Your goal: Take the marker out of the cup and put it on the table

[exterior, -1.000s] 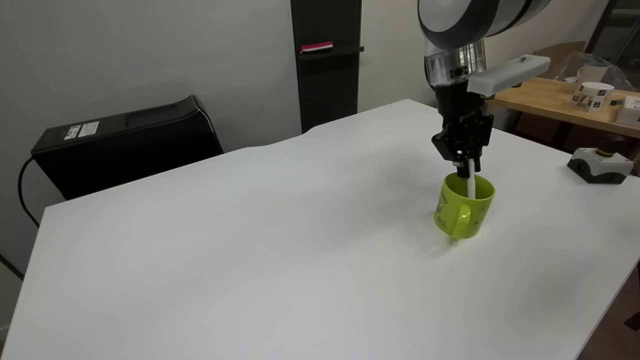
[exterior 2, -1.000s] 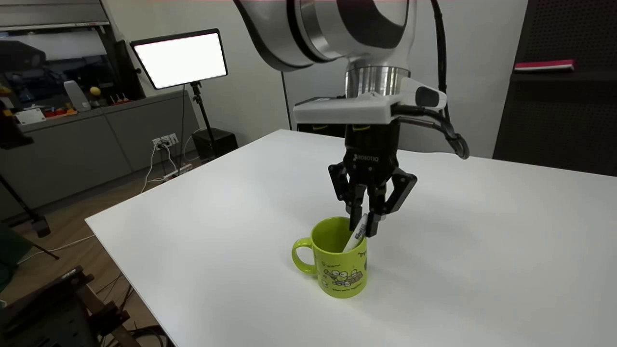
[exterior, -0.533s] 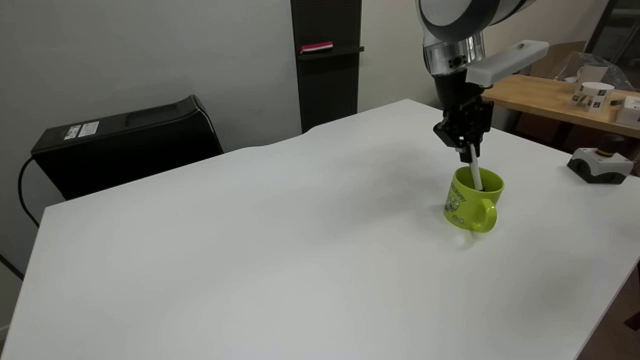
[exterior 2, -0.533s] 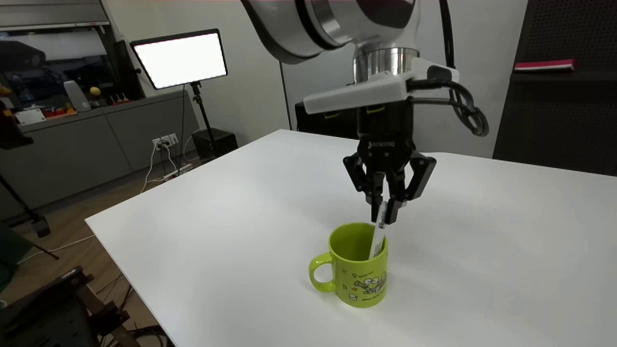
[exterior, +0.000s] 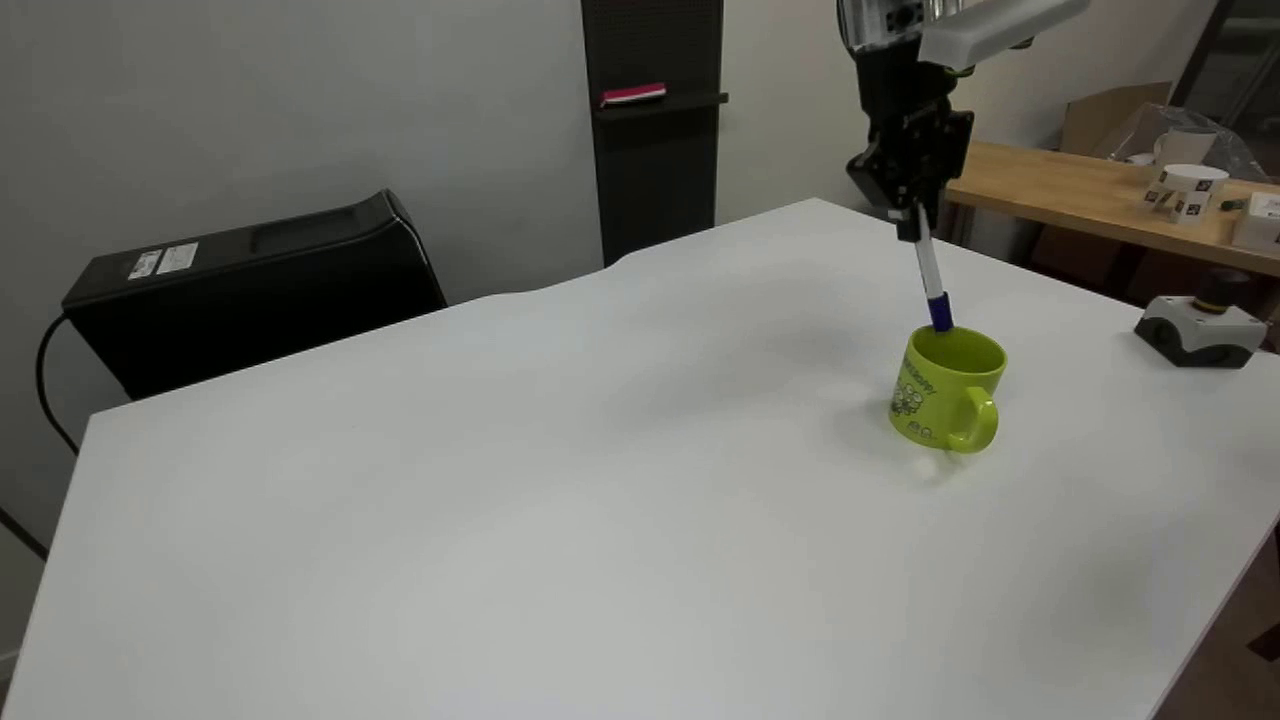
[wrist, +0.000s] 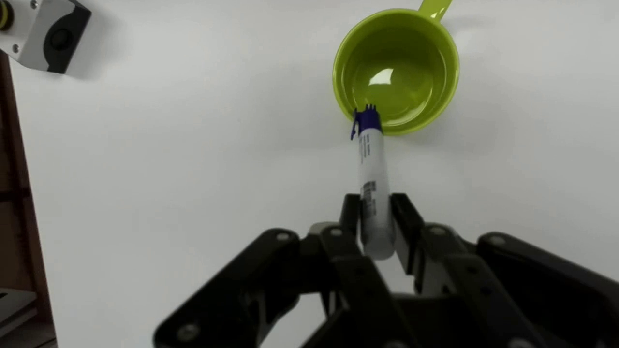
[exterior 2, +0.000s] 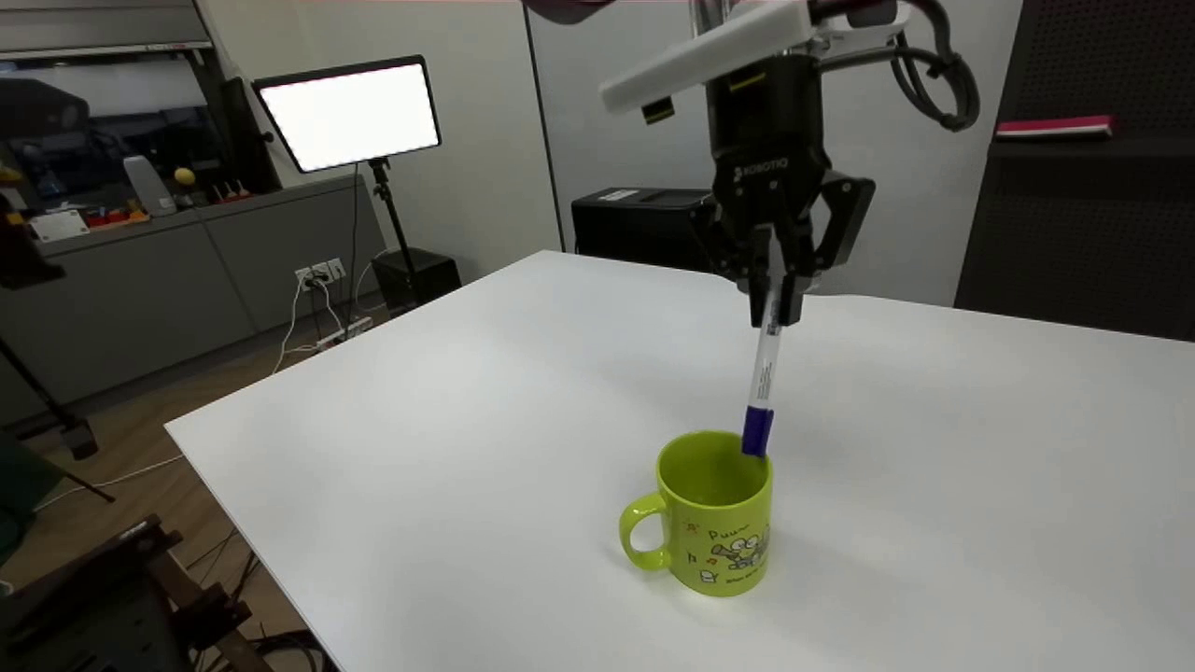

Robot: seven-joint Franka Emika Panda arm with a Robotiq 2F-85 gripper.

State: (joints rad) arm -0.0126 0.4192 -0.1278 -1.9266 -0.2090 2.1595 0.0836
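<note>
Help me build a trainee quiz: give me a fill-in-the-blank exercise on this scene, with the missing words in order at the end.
1. The gripper holds the marker with the cap pointing ____, not up.
2. Apart from its cap, the marker is mainly ____ in colour.
3. On the table, the mug stands ____ rather than tipped over.
4. The mug's handle is cut off by the ____ edge of the wrist view.

Missing words: down; white; upright; top.

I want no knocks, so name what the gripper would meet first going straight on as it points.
Probably the cup: the gripper points downward, its held marker leading and overlapping the rim in the wrist view. Depth is unclear; it might miss.
</note>
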